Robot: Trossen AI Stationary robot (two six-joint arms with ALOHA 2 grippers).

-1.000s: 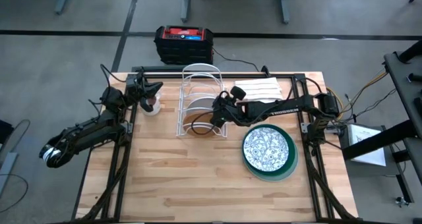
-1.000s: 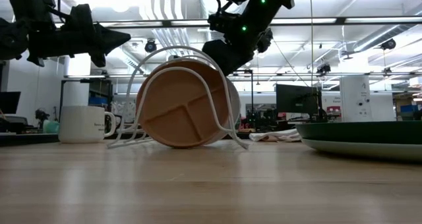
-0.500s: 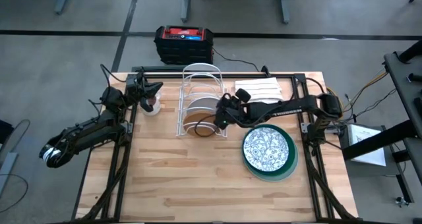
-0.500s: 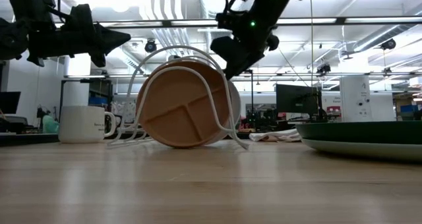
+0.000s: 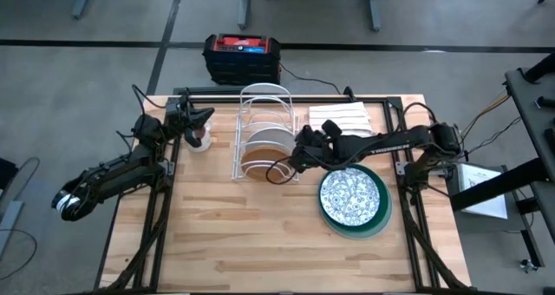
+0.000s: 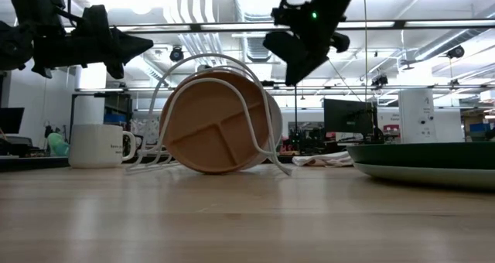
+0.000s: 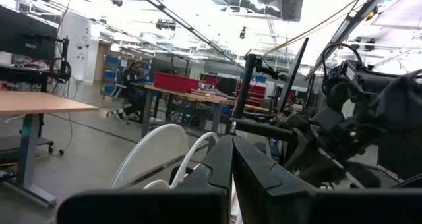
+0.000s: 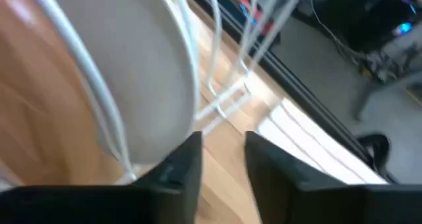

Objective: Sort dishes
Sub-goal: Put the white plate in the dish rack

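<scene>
Two plates already stand in the white wire rack (image 5: 263, 134) at upper centre of the desk (image 5: 243, 243): the tan-brown plate (image 5: 257, 159) in front, the plain white plate (image 5: 264, 138) behind it. The dark green plate (image 5: 355, 226), lower right, carries the blue-and-white patterned plate (image 5: 352, 194). Hovering empty with fingers slightly parted just right of the rack, the right tool (image 5: 301, 159) should probably clear the wires before grasping the patterned plate's rim; the left tool (image 5: 205, 115), pressed together, waits at upper left.

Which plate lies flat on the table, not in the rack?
The green plate, with the patterned plate on it; the tan and white plates stand in the rack.
</scene>
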